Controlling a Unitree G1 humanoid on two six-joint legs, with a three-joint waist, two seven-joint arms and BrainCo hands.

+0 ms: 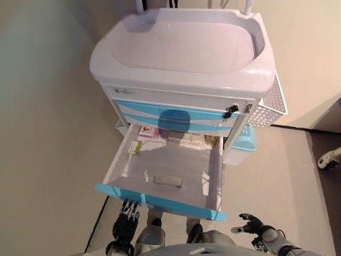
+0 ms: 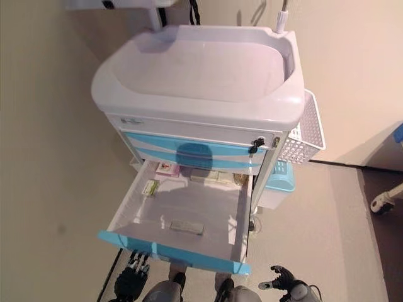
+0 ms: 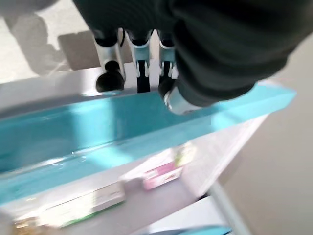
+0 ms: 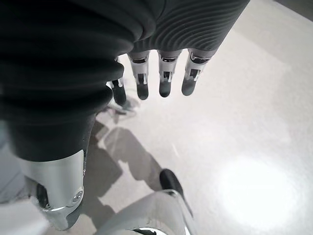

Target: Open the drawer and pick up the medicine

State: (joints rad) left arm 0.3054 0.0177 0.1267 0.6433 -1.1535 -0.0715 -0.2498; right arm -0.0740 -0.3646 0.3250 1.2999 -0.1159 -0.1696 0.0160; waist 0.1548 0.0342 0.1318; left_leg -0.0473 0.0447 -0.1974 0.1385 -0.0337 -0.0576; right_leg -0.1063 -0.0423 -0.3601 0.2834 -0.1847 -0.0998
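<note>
Beige floor, white plastic cart with basin top (image 1: 181,48). Blue-fronted white drawer (image 1: 160,201) stands pulled out: opening done. Small medicine boxes (image 1: 148,131) lie at its back, untouched. Left hand (image 1: 126,220) below drawer front, fingers partly curled, empty. Right hand (image 1: 250,223) well aside, fingers loosely spread, empty. Pickup remains.

The cart (image 1: 181,53) stands on the floor (image 1: 48,133) with its lower drawer (image 1: 160,200) pulled out toward the robot; medicine boxes (image 1: 149,131) lie along the drawer's back, one flat box (image 1: 168,181) nearer the front. A basket (image 1: 269,106) hangs on the cart's right side; the left robot hand (image 1: 125,221) sits below the drawer front, the right robot hand (image 1: 250,223) off to its right.
</note>
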